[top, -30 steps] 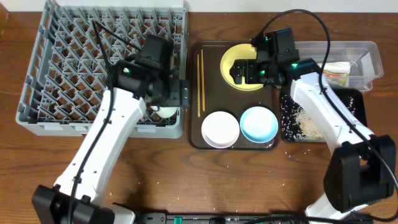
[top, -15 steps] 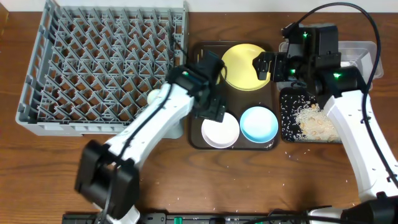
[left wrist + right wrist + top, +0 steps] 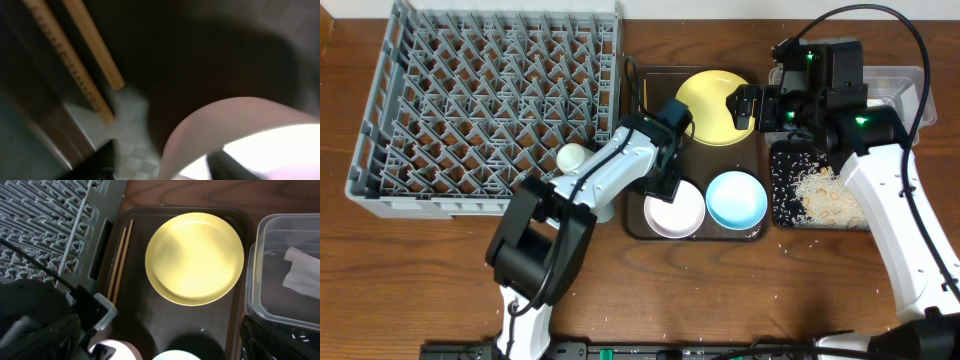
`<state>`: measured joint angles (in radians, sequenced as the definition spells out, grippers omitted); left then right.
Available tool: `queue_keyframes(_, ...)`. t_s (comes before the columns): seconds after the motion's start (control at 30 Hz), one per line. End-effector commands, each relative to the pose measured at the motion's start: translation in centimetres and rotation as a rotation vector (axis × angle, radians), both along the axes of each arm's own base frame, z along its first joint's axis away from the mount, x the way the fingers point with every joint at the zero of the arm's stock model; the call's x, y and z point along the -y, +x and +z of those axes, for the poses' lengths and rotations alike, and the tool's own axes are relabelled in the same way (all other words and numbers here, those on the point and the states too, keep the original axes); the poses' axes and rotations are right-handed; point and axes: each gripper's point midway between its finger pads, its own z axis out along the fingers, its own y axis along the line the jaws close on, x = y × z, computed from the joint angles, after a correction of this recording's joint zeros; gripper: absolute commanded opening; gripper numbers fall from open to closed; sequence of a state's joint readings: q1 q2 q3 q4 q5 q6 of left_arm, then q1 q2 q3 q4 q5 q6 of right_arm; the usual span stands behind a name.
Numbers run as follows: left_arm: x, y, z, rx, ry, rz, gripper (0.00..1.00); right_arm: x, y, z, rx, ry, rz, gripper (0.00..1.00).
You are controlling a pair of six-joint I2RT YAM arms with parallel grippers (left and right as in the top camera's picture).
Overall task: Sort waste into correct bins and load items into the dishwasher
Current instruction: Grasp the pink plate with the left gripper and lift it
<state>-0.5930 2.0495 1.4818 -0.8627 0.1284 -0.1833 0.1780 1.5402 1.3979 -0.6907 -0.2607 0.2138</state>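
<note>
**A:** How far along is the robot?

**B:** The waste looks sorted. Rice scraps [image 3: 820, 195] lie in the black tray [image 3: 778, 215], right of the dark brown serving tray [image 3: 658, 90]. A white napkin [image 3: 302, 272] sits in the clear tub [image 3: 910, 85], also to its right. Only a small white cup [image 3: 570, 157] is in the dish rack [image 3: 470, 100], left of the serving tray. The yellow plate [image 3: 705, 100], white bowl [image 3: 676, 212], light blue bowl [image 3: 736, 198] and chopsticks [image 3: 93, 42] wait on the serving tray.

**A:** And the claws?

**B:** The left claw [image 3: 665, 188] straddles the white bowl's rim, but the blur hides whether it grips. The right claw [image 3: 742, 106] gapes wide and empty at the serving tray's right side.

**A:** What differs from a second ago?

**B:** Then the left claw was at the rack by the cup. It has crossed to the serving tray and narrowed. The right claw, then over the plate, has drawn rightward.
</note>
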Motion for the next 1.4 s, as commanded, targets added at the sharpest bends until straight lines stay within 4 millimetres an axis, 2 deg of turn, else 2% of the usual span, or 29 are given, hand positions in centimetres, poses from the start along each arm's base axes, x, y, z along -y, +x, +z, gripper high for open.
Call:
queue_keyframes(0.0, -0.2, -0.3, -0.6, -0.018, 0.009, -0.005, 0.42, 0.1, 0.2, 0.2, 0.016, -0.019, 0.016, 0.99)
queue_keyframes(0.03, -0.2, -0.3, -0.6, -0.017, 0.008, -0.005, 0.41, 0.1, 0.2, 0.2, 0.016, -0.018, 0.016, 0.99)
queue_keyframes(0.17, -0.2, -0.3, -0.3, -0.014, 0.008, -0.006, 0.26, 0.1, 0.2, 0.2, 0.016, -0.018, 0.016, 0.99)
queue_keyframes(0.3, -1.1, 0.3, 1.4, 0.025, 0.046, 0.0, 0.09, 0.1, 0.2, 0.3, 0.019, -0.017, 0.017, 0.99)
queue_keyframes(0.37, -1.7, 0.8, 2.7, 0.061, 0.075, 0.003, 0.08, 0.1, 0.3, 0.3, 0.021, -0.017, 0.017, 0.99)
queue_keyframes(0.5, -2.9, 2.0, 7.3, 0.198, 0.103, -0.029, 0.08, 0.0, 0.3, 0.3, 0.023, -0.017, 0.018, 0.99)
queue_keyframes(0.53, -3.8, 2.9, 10.1, 0.305, 0.127, -0.01, 0.08, 0.0, 0.3, 0.3, 0.023, -0.017, 0.018, 0.99)
queue_keyframes(0.6, -5.2, 4.0, 12.9, 0.422, 0.171, 0.019, 0.08, 0.0, 0.3, 0.4, 0.024, -0.016, 0.018, 0.99)
queue_keyframes(0.7, -8.3, 6.0, 17.4, 0.628, 0.295, 0.103, 0.08, 0.0, 0.3, 0.4, 0.026, -0.016, 0.018, 0.99)
queue_keyframes(0.77, -10.4, 7.3, 19.8, 0.74, 0.371, 0.173, 0.08, 0.0, 0.3, 0.4, 0.026, -0.016, 0.018, 0.99)
queue_keyframes(0.8, -10.7, 7.6, 20.1, 0.756, 0.382, 0.185, 0.08, 0.0, 0.3, 0.4, 0.026, -0.016, 0.018, 0.99)
queue_keyframes(0.9, -10.4, 7.7, 19.5, 0.721, 0.349, 0.139, 0.08, 0.0, 0.3, 0.4, 0.024, -0.016, 0.018, 0.99)
queue_keyframes(1.0, -7.4, 6.0, 17.2, 0.583, 0.179, 0.063, 0.09, 0.0, 0.3, 0.3, 0.021, -0.017, 0.018, 0.99)
queue_keyframes(1.07, -5.3, 4.6, 16.1, 0.493, 0.056, 0.019, 0.17, 0.0, 0.3, 0.3, 0.021, -0.017, 0.018, 0.99)
queue_keyframes(1.1, -3.0, 2.9, 15.1, 0.397, -0.073, -0.023, 0.27, 0.0, 0.3, 0.3, 0.022, -0.017, 0.018, 0.99)
queue_keyframes(1.17, -1.6, 1.2, 14.3, 0.304, -0.165, -0.04, 0.34, 0.0, 0.3, 0.3, 0.021, -0.017, 0.018, 0.99)
queue_keyframes(1.37, -2.9, -1.9, 10.7, 0.101, -0.139, 0.351, 0.35, 0.0, 0.2, 0.2, 0.018, -0.017, 0.018, 0.99)
